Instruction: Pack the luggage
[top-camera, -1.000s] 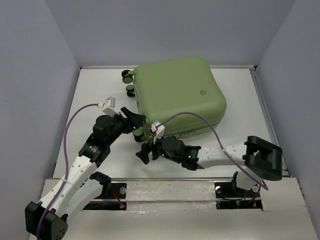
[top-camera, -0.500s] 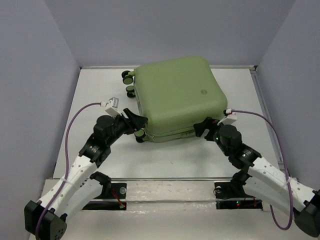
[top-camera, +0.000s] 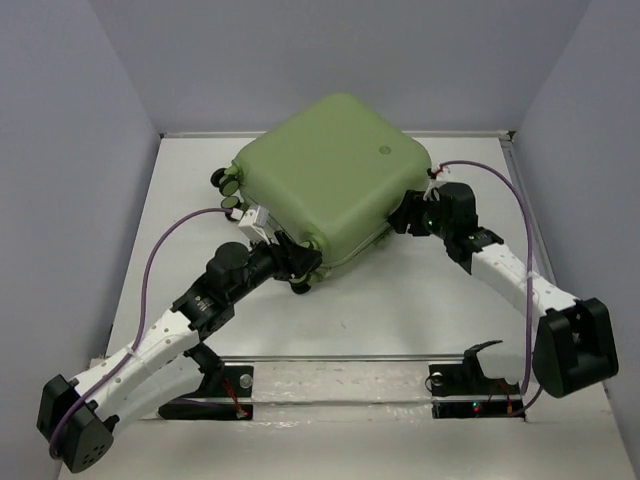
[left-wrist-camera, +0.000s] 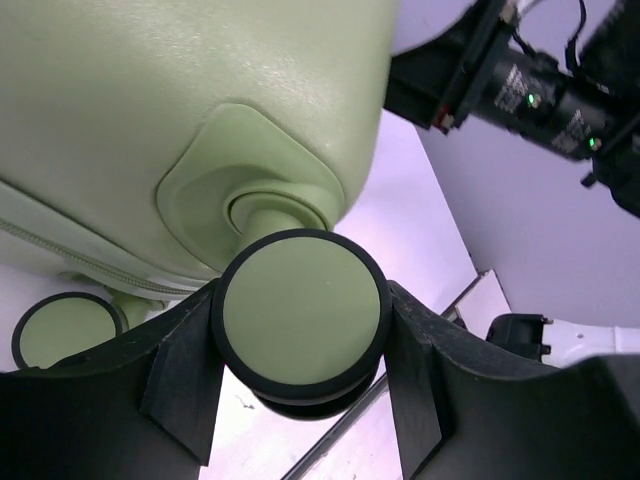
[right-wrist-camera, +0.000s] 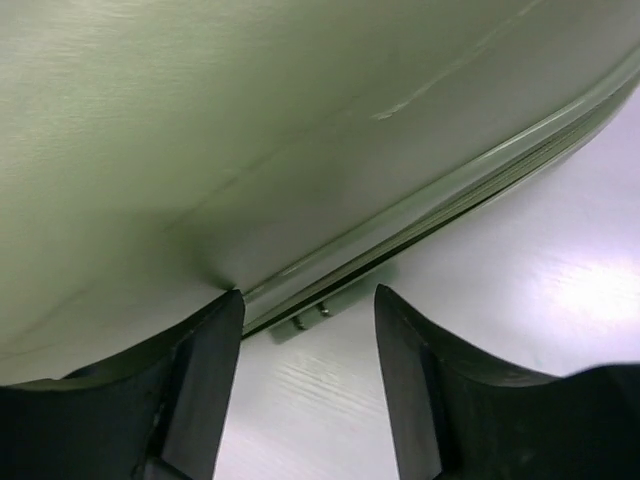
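Note:
The luggage (top-camera: 330, 170) is a pale green hard-shell case, closed, lying skewed on the white table (top-camera: 440, 310). My left gripper (top-camera: 301, 272) is at its near corner, shut on a green-and-black caster wheel (left-wrist-camera: 300, 325). The wheel fills the gap between both fingers (left-wrist-camera: 185, 370). A second wheel (left-wrist-camera: 62, 338) shows to the left. My right gripper (top-camera: 405, 217) is at the case's right edge and stands open (right-wrist-camera: 310, 293). Its left finger (right-wrist-camera: 205, 380) touches the shell's side (right-wrist-camera: 200, 110). A small metal tab (right-wrist-camera: 310, 320) on the zipper seam lies just past the fingertips.
Two more caster wheels (top-camera: 229, 190) stick out at the luggage's left side. Grey walls enclose the table on three sides. A raised rail (top-camera: 340, 375) runs along the near edge by the arm bases.
The luggage has turned anticlockwise and shifted left and back, with my left gripper following on the wheel. My right arm swung from the front middle round to the case's right edge.

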